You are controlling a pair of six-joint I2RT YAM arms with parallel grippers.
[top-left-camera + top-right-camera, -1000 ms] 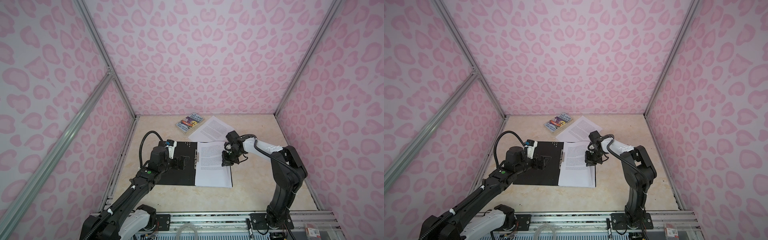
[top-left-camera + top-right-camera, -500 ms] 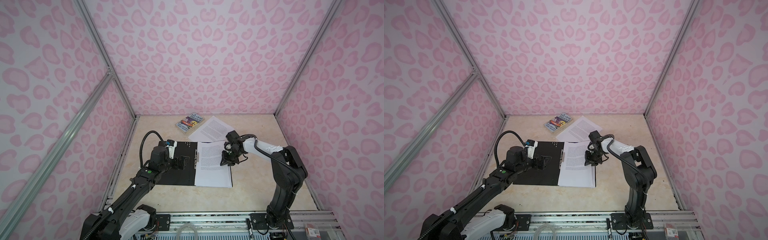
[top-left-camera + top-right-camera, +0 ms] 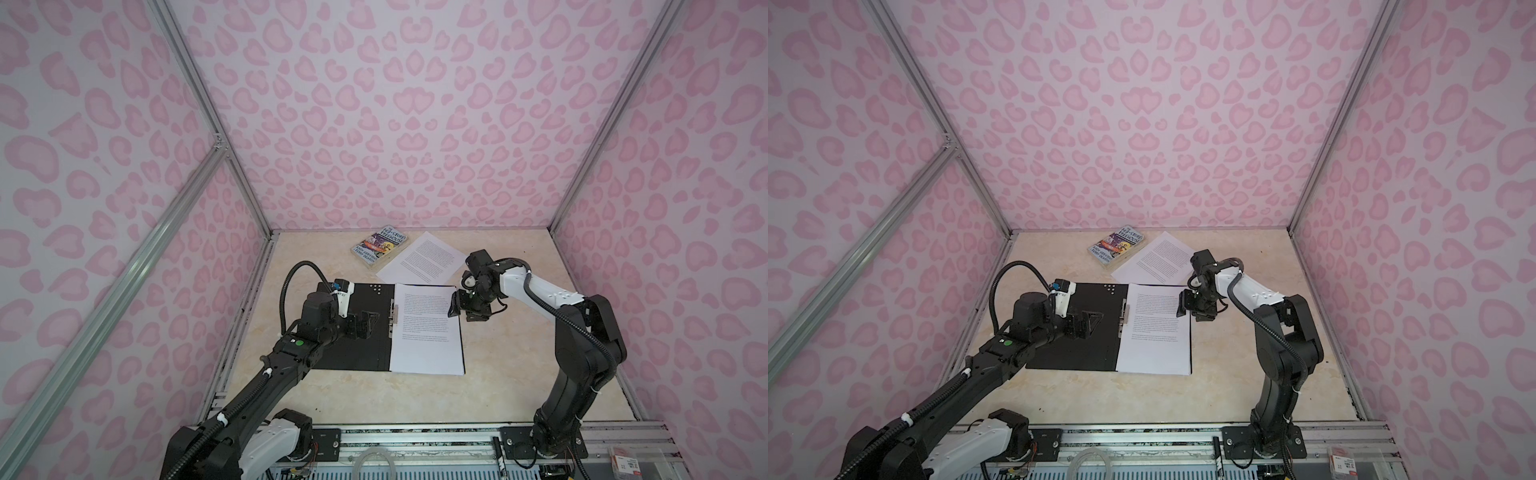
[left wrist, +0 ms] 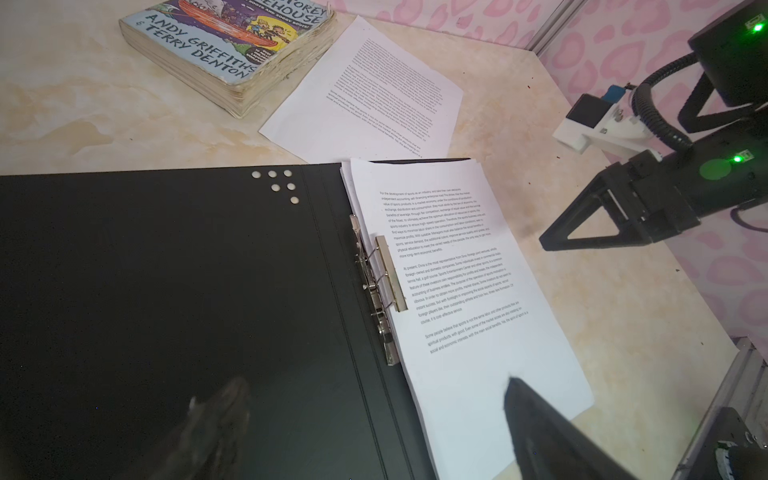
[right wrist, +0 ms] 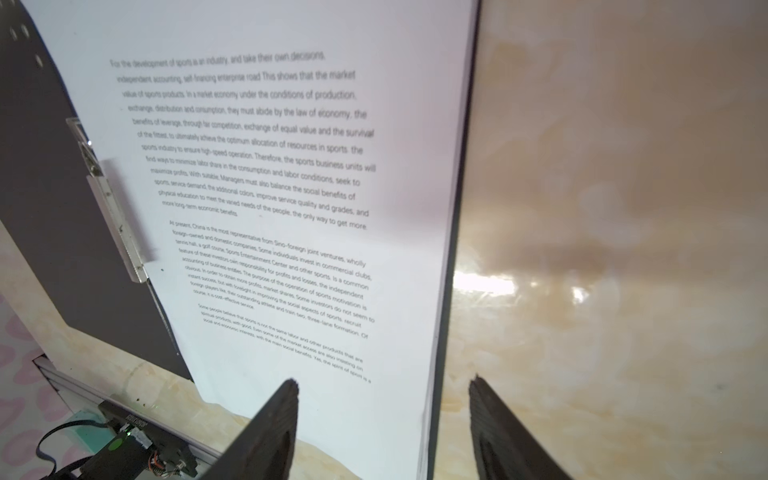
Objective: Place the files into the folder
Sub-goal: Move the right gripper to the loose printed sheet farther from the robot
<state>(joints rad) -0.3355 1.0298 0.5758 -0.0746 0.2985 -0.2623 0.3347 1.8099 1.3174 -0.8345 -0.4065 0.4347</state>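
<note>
Hovering with jaws parted and empty, the right pincer straddles the outer edge of the files stacked in the open folder. 1 loose sheet lies on the bench just beyond it, skewed diagonally beside the book, nearer the right arm. The left pincer gapes empty over the folder's black cover.

1. Black-lined folder: lies open and flat on the table, inside face up, metal spine clip at the fold.
2. White printed stack of files: lies on the folder's right half, edges roughly square.
3. One loose sheet: flat and skewed, just beyond the folder's far edge.
</note>
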